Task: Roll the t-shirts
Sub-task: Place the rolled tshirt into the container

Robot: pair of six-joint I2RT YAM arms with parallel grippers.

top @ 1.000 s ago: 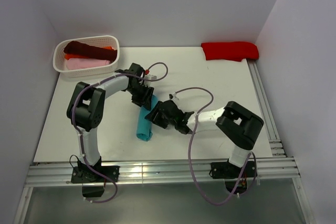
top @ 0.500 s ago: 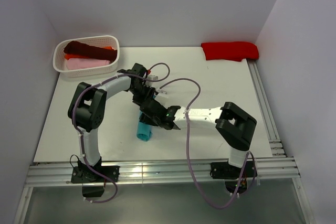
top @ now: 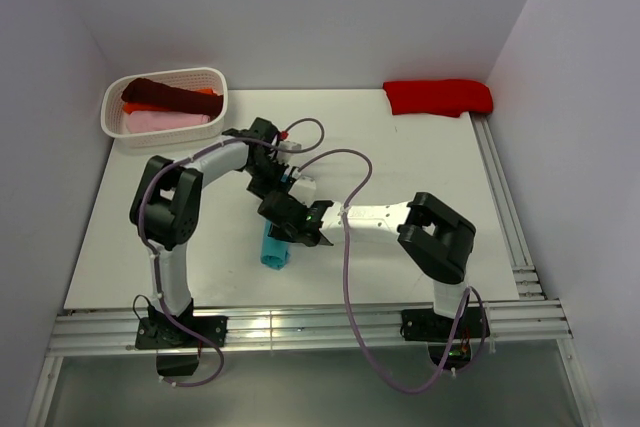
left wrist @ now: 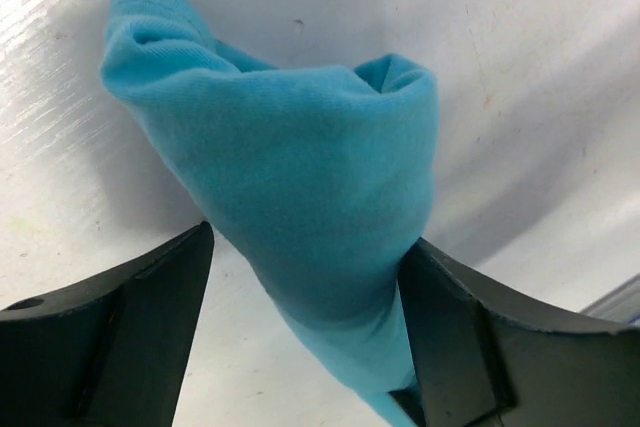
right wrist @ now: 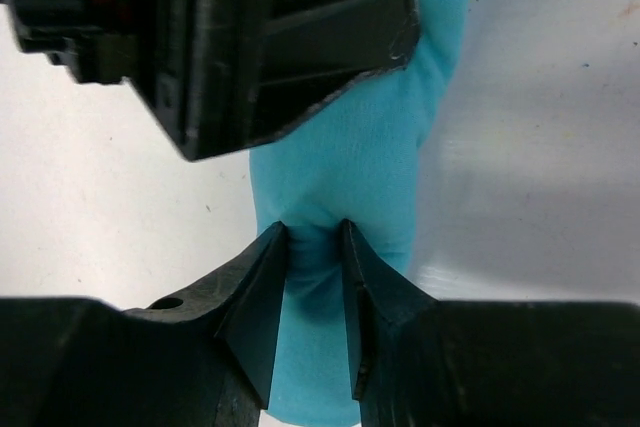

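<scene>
Now I see right fingers (right wrist: 255,297) pinching fold of teal t-shirt (right wrist: 350,167); left fingers (left wrist: 150,287) spread apart, straddling that shirt's end.

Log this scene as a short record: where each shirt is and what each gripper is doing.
teal t-shirt: rolled, lying on the table in front of the arms
left gripper: jaws spread, one on either side of the roll's end
right gripper: pinched shut on the roll's cloth
basket: far left; holds maroon t-shirt, pink t-shirt, orange t-shirt
red t-shirt: far right of the table, apart from both arms
</scene>
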